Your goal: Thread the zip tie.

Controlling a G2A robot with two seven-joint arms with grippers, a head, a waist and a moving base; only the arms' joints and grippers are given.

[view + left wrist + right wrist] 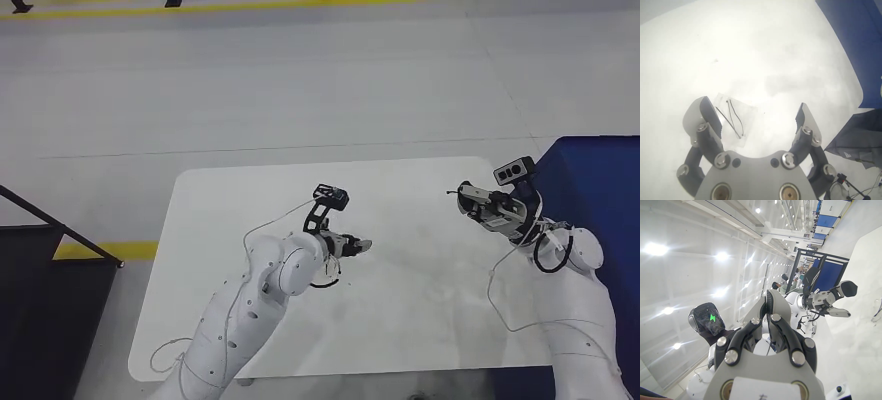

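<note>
Black zip ties (733, 118) lie in a clear plastic bag (738, 111) on the white table (230, 220). My left gripper (753, 106) hovers over the table with its jaws wide open, and the bag sits just inside its one finger (710, 115). From above, this gripper (355, 245) is near the table's middle; it (849, 301) is also open in the right wrist view. My right gripper (768, 294) is raised at the table's far right (462, 193), turned sideways. It is shut on a thin black zip tie (768, 332) that runs back between its fingers.
A blue panel (600, 190) stands against the table's right edge. Dark cloth (857, 132) and cables lie off the table's corner beyond it. A dark frame (60, 240) stands to the table's left.
</note>
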